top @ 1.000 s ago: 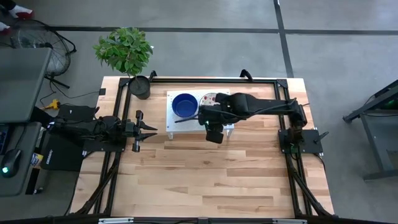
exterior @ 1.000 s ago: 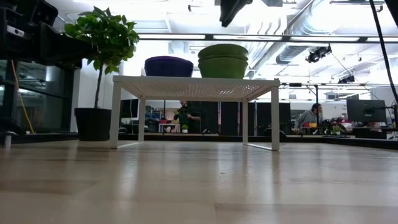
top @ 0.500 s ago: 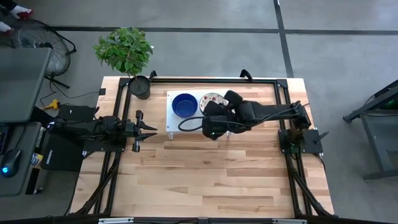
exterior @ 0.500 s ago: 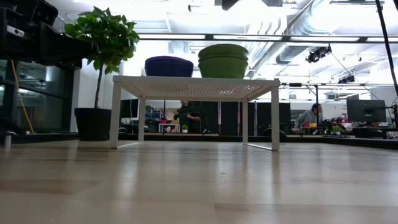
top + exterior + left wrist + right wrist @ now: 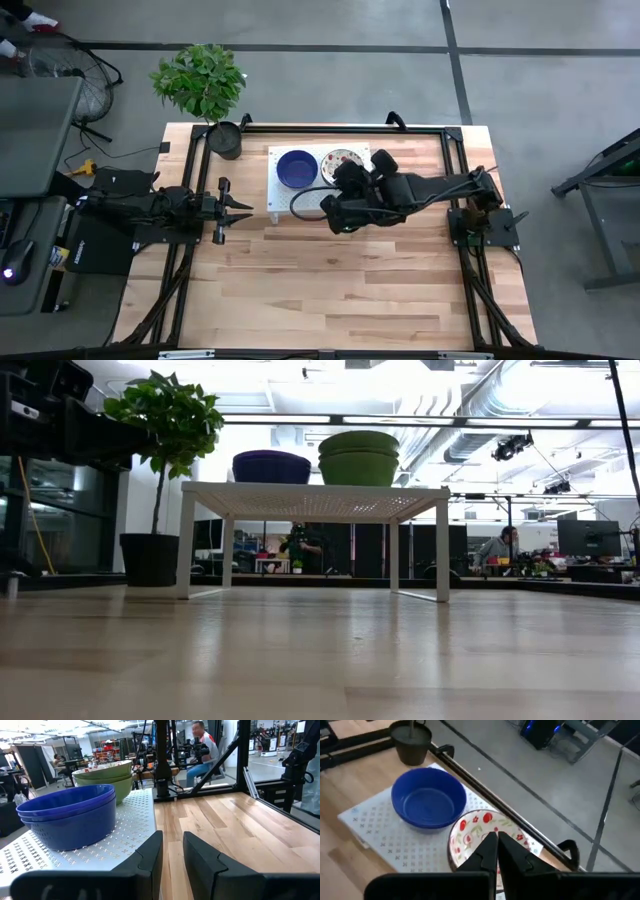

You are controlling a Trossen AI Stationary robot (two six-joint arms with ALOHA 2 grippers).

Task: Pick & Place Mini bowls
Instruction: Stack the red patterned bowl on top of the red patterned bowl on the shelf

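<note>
Start at your left hand (image 5: 232, 208): it waits low over the table (image 5: 330, 280), fingers a narrow gap apart and holding nothing, and the white perforated rack (image 5: 283, 196) stands just ahead of it. On that rack, nearest this hand, sit the blue bowls (image 5: 70, 815), nested one in another; beyond them is the floral bowl (image 5: 485, 832), cream inside with red and green speckles, olive-green outside, also stacked. Your right hand (image 5: 496, 851) hangs above the near rim of the floral bowl with its fingers pressed together and nothing between them, so no bowl is gripped yet. Judge these bowls as light, rigid and glazed, so likely slippery and liable to chip. Open up, then pinch the rim wall, one finger inside and one outside, and lift straight so the bowl below stays put.
</note>
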